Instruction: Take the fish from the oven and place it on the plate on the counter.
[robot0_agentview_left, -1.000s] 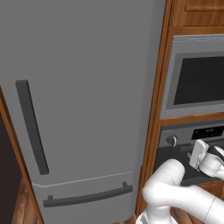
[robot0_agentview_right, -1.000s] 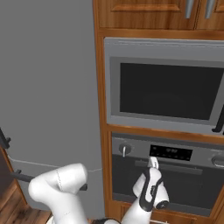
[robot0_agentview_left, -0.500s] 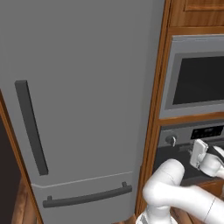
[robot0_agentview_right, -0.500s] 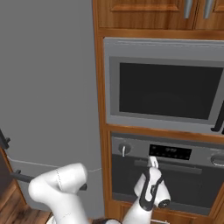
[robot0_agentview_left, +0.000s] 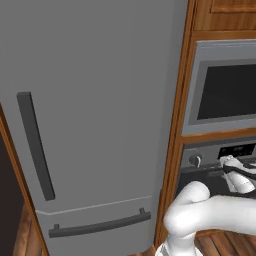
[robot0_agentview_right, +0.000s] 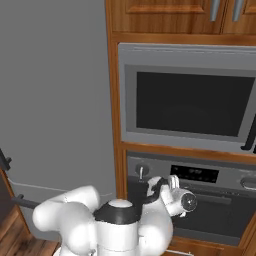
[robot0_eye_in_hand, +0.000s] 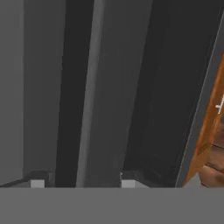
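I have the base parked square to the appliance wall, and the arm is reaching in toward the oven (robot0_agentview_right: 200, 200), which sits low in the wooden cabinet column under the microwave (robot0_agentview_right: 192, 102). The oven door looks closed: I see its dark front, the display panel (robot0_agentview_right: 194, 173) along the top edge and a round knob (robot0_agentview_left: 195, 160) at the panel's left end. In the right base view the hand (robot0_agentview_right: 176, 196) is up against the upper left part of the oven front, just below the control panel and close to the bar handle (robot0_agentview_right: 220, 198); in the left base view it shows at the right edge at the same height. From the hand camera I look along the gripper (robot0_eye_in_hand: 79, 180) at long grey and dark bands running up the frame, which I take for the handle and door seen very close. The two finger tips (robot0_eye_in_hand: 127, 179) stand apart at the bottom with a pale grey bar rising between them, so the claw is spread, not pinching anything that I can confirm. The fish is hidden from me. The big grey fridge (robot0_agentview_left: 95, 115) stands left of the cabinet column.
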